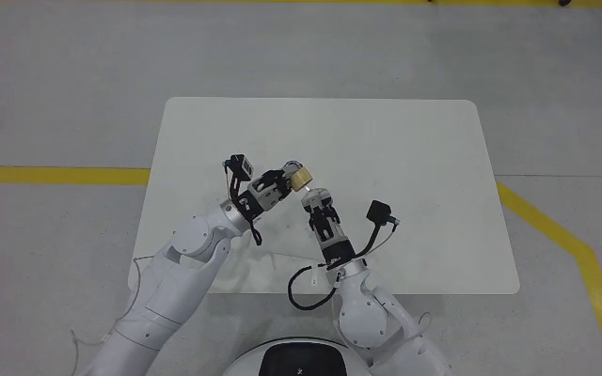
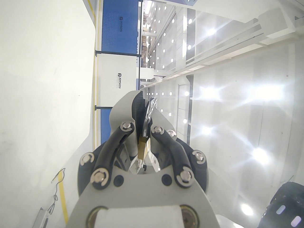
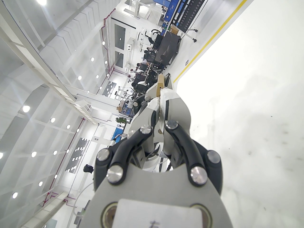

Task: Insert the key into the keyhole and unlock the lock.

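Both arms hover above the white table [image 1: 404, 141], their tips meeting near its middle. My left gripper [image 1: 285, 180] is shut on a brass padlock [image 1: 300, 176]; between its fingers I see the brass body [image 2: 142, 148] and the silver shackle [image 2: 149, 111]. My right gripper [image 1: 316, 198] is shut on the small silver key [image 1: 309, 190], which points at the padlock's underside. In the right wrist view the key's thin edge [image 3: 160, 110] sits between the pads, and the padlock's brass body [image 3: 159, 85] lies just past the fingertips. Whether the key tip is inside the keyhole is hidden.
The table carries no other objects. Yellow floor tape [image 1: 66, 175] runs past the table's left side and another strip [image 1: 546, 226] past its right. A black cable [image 1: 299, 287] loops near the right arm's base at the front edge.
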### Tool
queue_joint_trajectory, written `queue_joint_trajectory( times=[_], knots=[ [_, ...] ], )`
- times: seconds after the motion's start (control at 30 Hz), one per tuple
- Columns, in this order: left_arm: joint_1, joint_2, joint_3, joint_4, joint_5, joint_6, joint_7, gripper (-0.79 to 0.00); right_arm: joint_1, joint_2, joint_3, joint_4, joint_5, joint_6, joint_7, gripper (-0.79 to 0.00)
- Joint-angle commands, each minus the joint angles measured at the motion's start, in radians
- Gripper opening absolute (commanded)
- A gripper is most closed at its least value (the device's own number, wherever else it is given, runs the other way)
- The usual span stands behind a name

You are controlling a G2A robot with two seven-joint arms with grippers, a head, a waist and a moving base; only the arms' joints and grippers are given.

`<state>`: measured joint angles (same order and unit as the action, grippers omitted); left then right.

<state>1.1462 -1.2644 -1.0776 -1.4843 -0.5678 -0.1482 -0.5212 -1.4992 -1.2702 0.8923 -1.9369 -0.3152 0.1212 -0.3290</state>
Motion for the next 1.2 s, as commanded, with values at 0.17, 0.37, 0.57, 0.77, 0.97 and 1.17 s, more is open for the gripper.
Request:
queue_joint_trajectory(
  times=[0.17, 0.37, 0.57, 0.77, 0.97, 1.17],
  knots=[
    [-0.004, -0.002, -0.001, -0.001, 0.019, 0.008, -0.011, -0.785, -0.005, -0.008, 0.008, -0.002, -0.010, 0.012, 0.026, -0.785],
    [-0.008, -0.005, 0.004, -0.002, 0.043, 0.012, -0.025, -0.785, -0.011, -0.014, 0.016, -0.003, -0.016, 0.012, 0.036, -0.785],
    [-0.012, -0.007, -0.003, 0.013, 0.009, 0.030, -0.047, -0.785, -0.025, -0.018, 0.031, -0.011, -0.016, 0.000, 0.049, -0.505],
    [-0.031, -0.011, -0.015, 0.058, -0.101, 0.105, -0.130, -0.785, -0.054, -0.018, 0.052, -0.033, -0.022, -0.022, 0.078, -0.493],
    [-0.081, -0.015, -0.024, 0.155, -0.215, 0.233, -0.215, -0.785, -0.109, 0.001, 0.161, -0.114, 0.030, -0.030, 0.226, -0.508],
    [-0.150, -0.024, 0.011, 0.267, -0.320, 0.437, -0.362, -0.785, -0.201, 0.033, 0.321, -0.209, 0.098, -0.100, 0.457, -0.785]
  ],
)
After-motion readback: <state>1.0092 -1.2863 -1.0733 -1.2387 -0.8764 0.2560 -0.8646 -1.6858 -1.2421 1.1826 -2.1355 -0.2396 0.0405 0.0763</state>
